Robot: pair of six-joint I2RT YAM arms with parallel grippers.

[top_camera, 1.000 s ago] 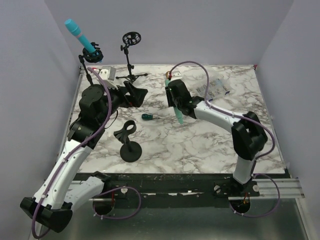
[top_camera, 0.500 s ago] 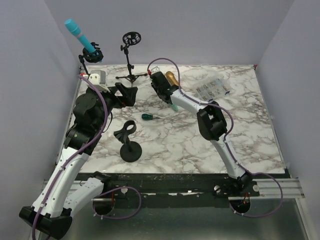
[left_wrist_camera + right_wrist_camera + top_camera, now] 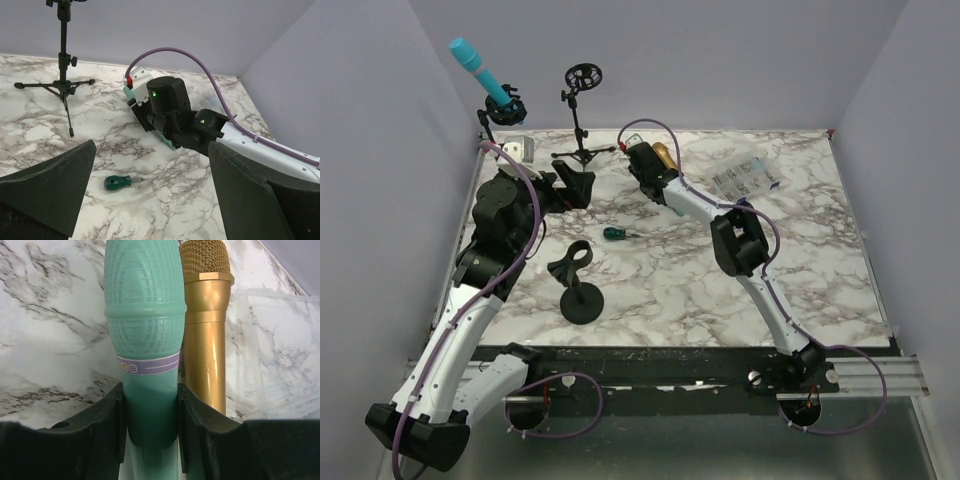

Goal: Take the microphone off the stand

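Now the right claw (image 3: pixel 150 425), gripping the green mic (image 3: pixel 145 315), is arriving beside the gold mic (image 3: pixel 205 340), likely for set-down; left claw (image 3: pixel 150 147) is standing open.

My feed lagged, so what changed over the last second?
The right arm stretched toward the far edge, carrying the green microphone, still clamped in its fingers, over beside the gold microphone. The blue microphone stays on its stand; the screwdriver has not moved.

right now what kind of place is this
Probably a robot test cell: a marble-patterned tabletop boxed in by plain lilac walls, two white-and-black robot arms bolted at its near edge, and a blue microphone clipped in a black stand.
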